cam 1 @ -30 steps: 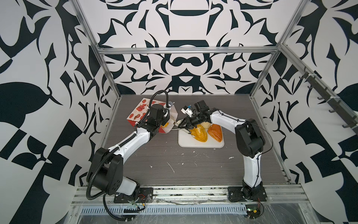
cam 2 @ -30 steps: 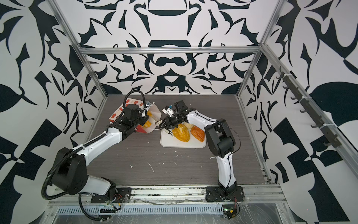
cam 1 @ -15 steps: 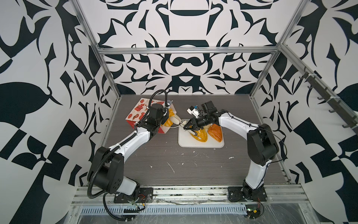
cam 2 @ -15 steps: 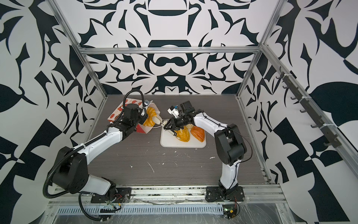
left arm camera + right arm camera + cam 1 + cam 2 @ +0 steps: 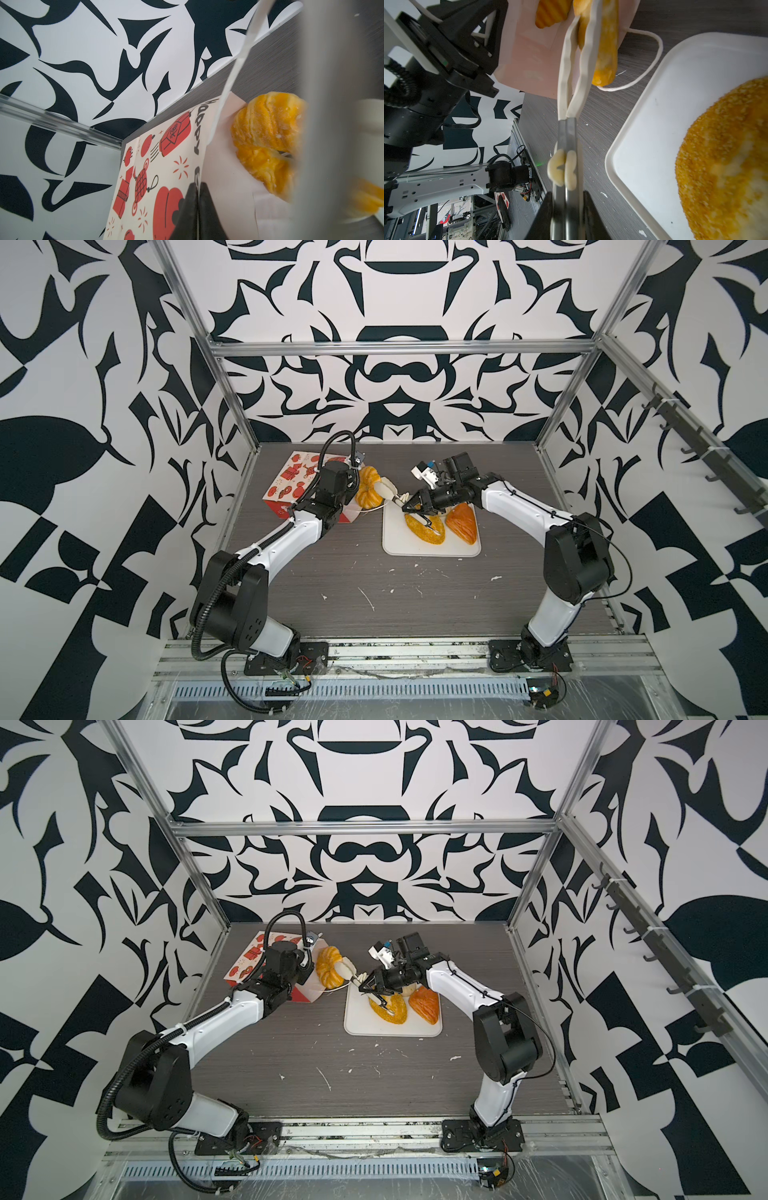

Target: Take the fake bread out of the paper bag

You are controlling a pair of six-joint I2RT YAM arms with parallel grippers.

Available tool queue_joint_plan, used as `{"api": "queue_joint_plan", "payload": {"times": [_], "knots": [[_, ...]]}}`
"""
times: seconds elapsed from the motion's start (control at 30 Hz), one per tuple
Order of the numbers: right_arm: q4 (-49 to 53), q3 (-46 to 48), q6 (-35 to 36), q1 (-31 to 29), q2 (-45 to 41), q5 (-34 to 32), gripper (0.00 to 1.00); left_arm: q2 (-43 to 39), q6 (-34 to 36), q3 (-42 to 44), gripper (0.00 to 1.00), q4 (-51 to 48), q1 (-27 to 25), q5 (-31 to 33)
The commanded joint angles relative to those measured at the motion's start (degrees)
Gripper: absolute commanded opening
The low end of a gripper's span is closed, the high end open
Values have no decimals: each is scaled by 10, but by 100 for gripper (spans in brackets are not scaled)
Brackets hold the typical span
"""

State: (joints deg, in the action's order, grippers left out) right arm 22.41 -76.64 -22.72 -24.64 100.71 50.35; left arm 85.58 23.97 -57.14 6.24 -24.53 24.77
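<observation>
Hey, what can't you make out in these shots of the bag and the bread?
- Paper bag inside: in both top views its own wall and the left arm hide it, so bread left in there cannot be told.
- Twisted ring: left wrist view, a blurred grey band covers one side.
- Yellow-orange piece: right wrist view, cut off by the picture edge.

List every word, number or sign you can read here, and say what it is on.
"Happy": black letters on the red-and-white printed paper bag, left wrist view; the letters after it are partly hidden.
Sign on the bag's red lantern picture: too small to read.
Bag print in both top views: too small to read.
No other text shows.
</observation>
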Motion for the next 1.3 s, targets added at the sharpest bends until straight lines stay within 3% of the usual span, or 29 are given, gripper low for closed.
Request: {"api": "queue_joint_plan", "payload": {"times": [0.0,0.63,0.9,1.27], "knots": [[-6,0,14,9,-48,12,0,10,-7,-17,7,9,5,19],[-37,11,-4,16,-7,28,0,7,-11,-9,7,18,7,11],[-62,16,-23,16,-50,24,0,16,-11,-13,7,16,6,13],[-23,41,-15,20,-115,-1,0,19,-11,-12,7,17,8,17]]}}
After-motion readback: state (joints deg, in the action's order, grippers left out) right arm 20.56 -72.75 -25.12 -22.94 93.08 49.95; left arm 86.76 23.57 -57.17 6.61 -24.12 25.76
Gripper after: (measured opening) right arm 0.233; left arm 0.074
